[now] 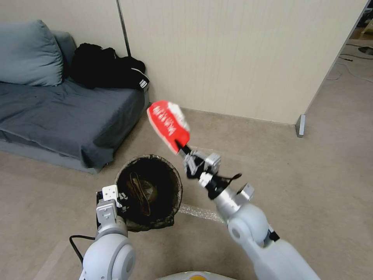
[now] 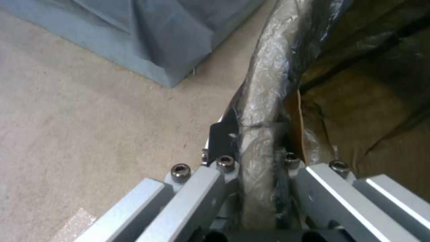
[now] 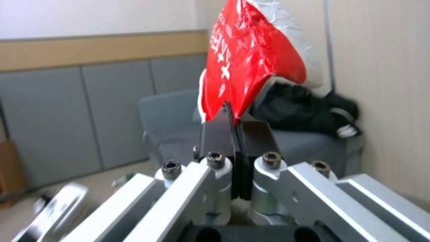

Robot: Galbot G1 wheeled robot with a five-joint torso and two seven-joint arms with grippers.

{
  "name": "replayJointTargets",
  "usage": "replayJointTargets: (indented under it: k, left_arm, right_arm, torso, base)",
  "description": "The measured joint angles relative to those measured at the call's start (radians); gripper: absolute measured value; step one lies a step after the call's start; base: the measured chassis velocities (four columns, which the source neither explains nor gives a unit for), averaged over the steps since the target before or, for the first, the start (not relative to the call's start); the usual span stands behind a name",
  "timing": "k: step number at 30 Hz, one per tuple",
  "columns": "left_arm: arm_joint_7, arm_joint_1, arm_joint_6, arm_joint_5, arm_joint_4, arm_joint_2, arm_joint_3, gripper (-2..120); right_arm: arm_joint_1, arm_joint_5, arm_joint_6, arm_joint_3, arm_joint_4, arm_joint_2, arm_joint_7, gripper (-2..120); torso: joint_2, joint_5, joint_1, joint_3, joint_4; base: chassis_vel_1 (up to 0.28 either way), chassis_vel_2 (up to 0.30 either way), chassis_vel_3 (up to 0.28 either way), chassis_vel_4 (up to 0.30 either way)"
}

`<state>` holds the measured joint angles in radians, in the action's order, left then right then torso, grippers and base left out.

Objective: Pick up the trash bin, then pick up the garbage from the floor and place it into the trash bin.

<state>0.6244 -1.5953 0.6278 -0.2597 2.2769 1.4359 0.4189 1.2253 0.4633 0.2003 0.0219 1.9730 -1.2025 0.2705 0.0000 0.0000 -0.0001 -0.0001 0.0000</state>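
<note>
The trash bin [image 1: 149, 191], lined with a dark bag folded over its rim, is held off the carpeted floor [image 1: 318, 186] at its near-left rim by the left gripper [image 1: 121, 197]; in the left wrist view the jaws are seen clamped on the bag-covered rim [image 2: 257, 134], one inside and one outside. A brown scrap [image 1: 138, 190] is seen lying inside the bin. A red snack wrapper [image 1: 169, 125] is held up in the air beyond the bin's right edge by the right gripper [image 1: 182, 149], whose jaws are pressed together on the wrapper's lower corner [image 3: 233, 111]. A grey sofa [image 1: 58, 112] with black clothes [image 1: 105, 68] piled on it is seen to the left, against a beige wall [image 1: 233, 54].
</note>
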Motion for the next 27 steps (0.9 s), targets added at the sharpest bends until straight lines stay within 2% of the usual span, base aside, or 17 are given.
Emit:
replayJointTargets:
  k: [13,27]
  left_arm:
    - [0.004,-0.003,0.002,-0.006,0.011,-0.002,-0.001,0]
    - [0.006,0.001,0.003,-0.008,0.017,0.003,0.003,0]
  right_arm:
    - [0.047,-0.066,0.035,0.057,-0.109,-0.013,0.009,0]
    - [0.075,-0.093,0.046,0.082,-0.16,-0.012,0.021,0]
  torso:
    - [0.0,0.0,0.0,0.0,0.0]
    - [0.0,0.0,0.0,0.0,0.0]
  base:
    - [0.0,0.0,0.0,0.0]
    - [0.0,0.0,0.0,0.0]
